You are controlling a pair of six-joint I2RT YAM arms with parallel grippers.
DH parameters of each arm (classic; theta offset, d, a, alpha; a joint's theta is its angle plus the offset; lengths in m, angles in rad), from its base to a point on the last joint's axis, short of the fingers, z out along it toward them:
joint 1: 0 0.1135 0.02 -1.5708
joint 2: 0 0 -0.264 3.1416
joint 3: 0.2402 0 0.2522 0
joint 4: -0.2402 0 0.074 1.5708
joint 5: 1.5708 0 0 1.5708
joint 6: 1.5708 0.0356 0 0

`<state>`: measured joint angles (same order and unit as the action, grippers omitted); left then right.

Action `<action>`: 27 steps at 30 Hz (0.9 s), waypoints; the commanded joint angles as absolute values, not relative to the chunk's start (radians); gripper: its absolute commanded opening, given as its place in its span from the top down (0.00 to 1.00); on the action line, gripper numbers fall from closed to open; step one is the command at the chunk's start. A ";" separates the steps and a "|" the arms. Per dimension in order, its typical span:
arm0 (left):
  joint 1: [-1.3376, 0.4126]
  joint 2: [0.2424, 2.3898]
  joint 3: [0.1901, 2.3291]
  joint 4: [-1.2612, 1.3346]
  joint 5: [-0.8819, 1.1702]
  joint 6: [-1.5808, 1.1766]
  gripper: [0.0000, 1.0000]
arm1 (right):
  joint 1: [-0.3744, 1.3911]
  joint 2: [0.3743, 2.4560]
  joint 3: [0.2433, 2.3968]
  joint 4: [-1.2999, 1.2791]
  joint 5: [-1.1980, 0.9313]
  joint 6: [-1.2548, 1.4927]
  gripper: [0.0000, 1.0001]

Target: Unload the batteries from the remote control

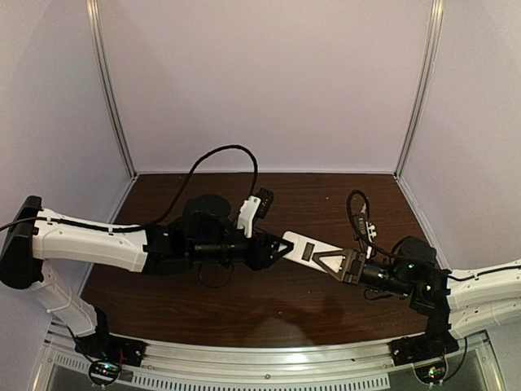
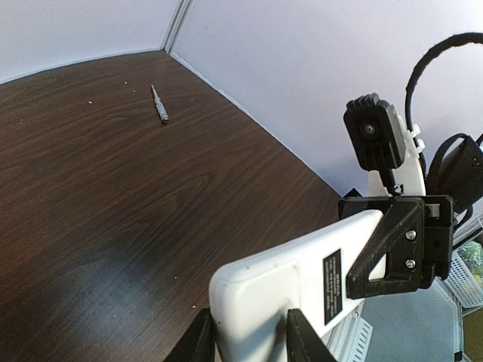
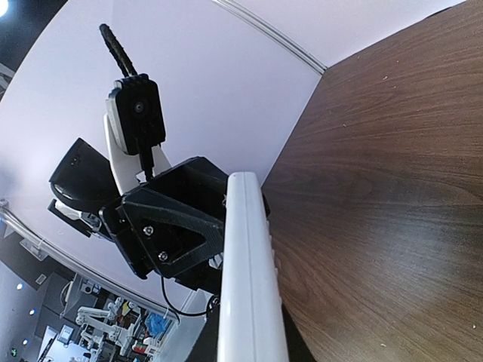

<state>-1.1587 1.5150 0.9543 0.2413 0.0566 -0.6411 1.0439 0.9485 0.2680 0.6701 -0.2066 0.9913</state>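
I hold the remote control [image 1: 303, 247] in the air between my two pincers, well above the table [image 1: 244, 314]. My right pincer [image 1: 336, 262] is clamped on one end of it, its black fingers pressed on the two flat faces. My left pincer [image 1: 274, 249] sits at the opposite end. From its wrist I see its fingers [image 2: 198, 343] standing one on each side of the white body, one in front of a flat face and the other behind, at the end. Whether they already press it firmly, I cannot tell.

The face turned toward my left wrist carries a small black label [image 2: 332, 275], so I take it for the back, where the battery bay should be. I see no open bay and no batteries inside it from any view. Far ahead of my left pincer a slim silvery cylinder [image 2: 159, 104] lies alone on the table. It may be one of the batteries, but it is too small for me to be sure.

As I judge it, I am at the step of steadying the remote between both pincers to reach the bay. The next move calls for one pincer to keep a sure hold while the other works at the back, without twisting the thin body or letting it slip.
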 commanded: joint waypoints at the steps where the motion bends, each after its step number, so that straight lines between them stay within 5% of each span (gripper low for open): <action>1: -1.164 1.540 0.971 0.284 0.077 -0.617 0.71 | 1.043 0.937 0.264 0.722 -0.230 0.997 1.00; 9: -1.164 1.537 0.962 0.291 0.089 -0.619 0.85 | 1.043 0.927 0.262 0.728 -0.247 1.001 1.00; 16: -1.164 1.532 0.957 0.289 0.087 -0.623 0.87 | 1.043 0.917 0.259 0.725 -0.248 1.000 1.00; 27: -1.164 1.560 0.977 0.244 0.054 -0.620 0.60 | 1.043 0.933 0.258 0.722 -0.223 0.994 1.00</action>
